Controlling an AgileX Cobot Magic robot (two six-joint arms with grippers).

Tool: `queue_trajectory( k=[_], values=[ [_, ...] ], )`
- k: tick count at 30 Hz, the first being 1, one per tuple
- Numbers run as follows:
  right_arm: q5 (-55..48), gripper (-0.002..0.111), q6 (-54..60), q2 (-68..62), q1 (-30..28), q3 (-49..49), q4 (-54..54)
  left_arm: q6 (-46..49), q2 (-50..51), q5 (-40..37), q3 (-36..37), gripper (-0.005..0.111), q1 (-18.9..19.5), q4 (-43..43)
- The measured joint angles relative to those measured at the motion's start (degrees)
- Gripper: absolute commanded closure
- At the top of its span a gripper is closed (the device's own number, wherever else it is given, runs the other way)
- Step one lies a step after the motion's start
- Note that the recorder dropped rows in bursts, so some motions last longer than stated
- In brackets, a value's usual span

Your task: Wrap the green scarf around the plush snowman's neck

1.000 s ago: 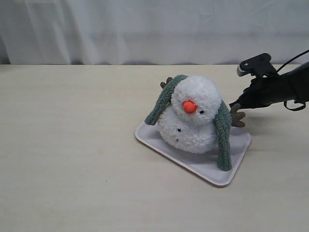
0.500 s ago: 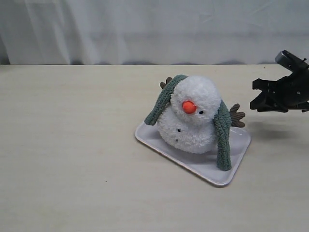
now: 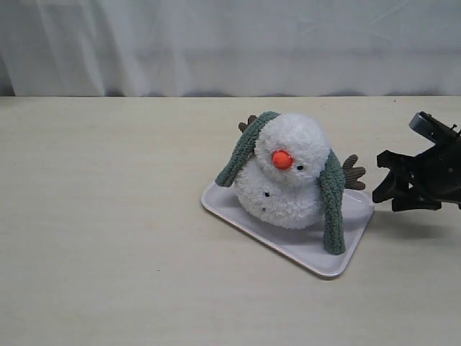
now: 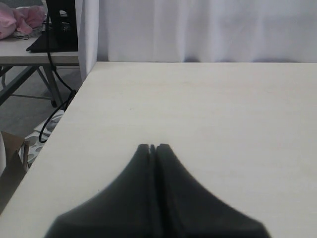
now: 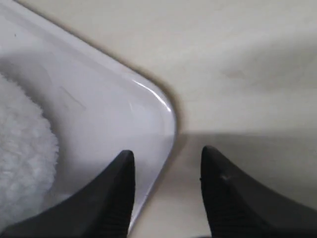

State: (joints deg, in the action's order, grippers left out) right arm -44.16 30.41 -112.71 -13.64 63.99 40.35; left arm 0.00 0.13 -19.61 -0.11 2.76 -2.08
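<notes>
Sage-green fleece is what matters here: the green scarf (image 3: 333, 205) lies draped over the plush snowman (image 3: 288, 184), passing behind the white head. One strand hangs down on the left of the frame and a longer one on the right, its rounded end resting on the white tray (image 3: 310, 257). The snowman sits tilted on that tray, a little right of the middle of the exterior view, on the pale table (image 3: 108, 216). Its orange nose faces forward and a brown branch arm (image 3: 354, 173) sticks out towards the right edge.

The right gripper (image 3: 379, 176) hovers at the far right of the frame, just beyond that branch arm, with its jaws apart and nothing between them. Its own camera looks down on a tray corner and a patch of white plush. The left gripper (image 4: 152, 147) is out of the exterior view, its jaws pressed together over bare table.

As for progress, the scarf is hung on but not wrapped (about halfway, I would judge). Both ends dangle separately and nothing crosses under the nose. What seems left is to bring one end across the front of the neck, over the other.
</notes>
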Motion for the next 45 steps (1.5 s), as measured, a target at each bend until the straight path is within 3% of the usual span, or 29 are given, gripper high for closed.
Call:
queue_trajectory(
  k=[11, 20, 34, 40, 45],
  values=[
    [5.59, 0.069, 0.1, 0.0, 0.0, -4.38, 1.09, 0.0, 0.0, 0.0, 0.0, 0.107, 0.0, 0.0],
    [8.79, 0.069, 0.35, -0.33, 4.45, -4.49, 1.47, 0.0, 0.0, 0.0, 0.0, 0.107, 0.0, 0.0],
    [11.42, 0.069, 0.51, -2.31, 4.45, -4.03, 3.65, 0.0, 0.0, 0.0, 0.0, 0.107, 0.0, 0.0],
    [12.58, 0.071, 12.68, -2.91, 4.45, -3.92, 10.04, 0.0, 0.0, 0.0, 0.0, 0.107, 0.0, 0.0],
    [12.71, 0.084, 21.05, -3.29, 4.45, -3.92, 13.51, 0.0, 0.0, 0.0, 0.0, 0.107, 0.0, 0.0]
  ],
)
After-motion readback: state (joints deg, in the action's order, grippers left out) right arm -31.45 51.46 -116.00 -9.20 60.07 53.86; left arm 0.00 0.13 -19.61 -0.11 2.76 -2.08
